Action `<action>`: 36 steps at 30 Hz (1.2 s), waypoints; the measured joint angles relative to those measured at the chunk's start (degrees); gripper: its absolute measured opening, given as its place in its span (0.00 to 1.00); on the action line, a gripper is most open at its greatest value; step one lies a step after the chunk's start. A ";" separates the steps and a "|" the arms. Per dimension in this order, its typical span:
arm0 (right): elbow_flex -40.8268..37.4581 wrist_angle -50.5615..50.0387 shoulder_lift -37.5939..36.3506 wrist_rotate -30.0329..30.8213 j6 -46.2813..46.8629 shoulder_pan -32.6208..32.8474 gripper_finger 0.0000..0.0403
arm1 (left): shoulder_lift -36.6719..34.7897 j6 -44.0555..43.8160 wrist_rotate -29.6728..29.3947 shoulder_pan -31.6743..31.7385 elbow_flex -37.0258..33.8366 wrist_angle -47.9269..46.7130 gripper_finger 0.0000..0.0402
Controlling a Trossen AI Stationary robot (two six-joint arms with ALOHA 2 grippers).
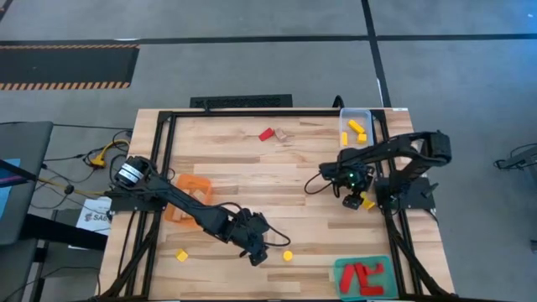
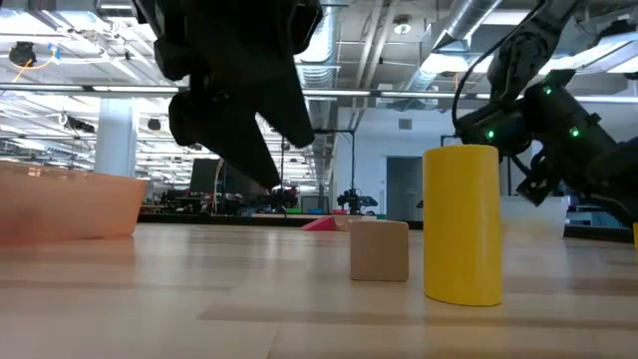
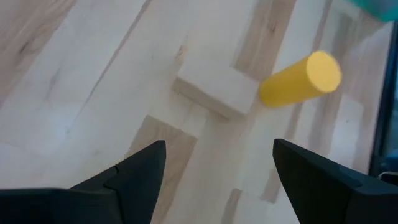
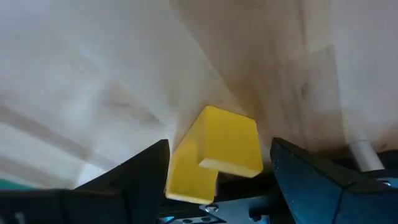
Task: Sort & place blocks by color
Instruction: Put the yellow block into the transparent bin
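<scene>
My left gripper (image 1: 258,254) hangs open near the table's front edge, tilted down. Just ahead of its fingers a plain wood block (image 3: 214,93) lies flat on the table, and a yellow cylinder (image 3: 298,79) stands on end beside it (image 1: 288,255). My right gripper (image 1: 356,200) is open at the right side of the table, low over a yellow stepped block (image 4: 214,152) that lies on the table between its two fingers. I see no touch there. A red block (image 1: 267,133) and a wood block (image 1: 281,134) lie near the far edge. Another yellow block (image 1: 181,255) lies at the front left.
A clear tray (image 1: 366,115) with yellow blocks stands at the far right. A green tray (image 1: 340,277) holding red blocks sits at the front right. An orange tray (image 1: 186,186) lies partly under my left arm. The right arm's base frame (image 1: 407,193) stands close to the right of the yellow stepped block.
</scene>
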 joint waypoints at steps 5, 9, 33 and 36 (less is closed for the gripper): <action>0.00 0.52 3.87 -0.31 0.15 -0.07 0.75 | 0.00 1.52 0.48 -0.02 0.00 -0.85 0.71; 0.04 1.58 5.06 -0.49 0.39 -0.07 0.70 | 0.00 1.53 0.50 -0.09 0.00 -2.05 0.71; 17.01 -8.32 -12.33 7.67 1.30 -7.28 0.39 | -0.01 1.48 1.60 -0.09 0.00 -2.55 0.71; 21.53 -9.12 -15.59 12.83 1.20 -11.36 0.36 | -0.02 1.46 1.55 -0.09 0.00 -2.41 0.71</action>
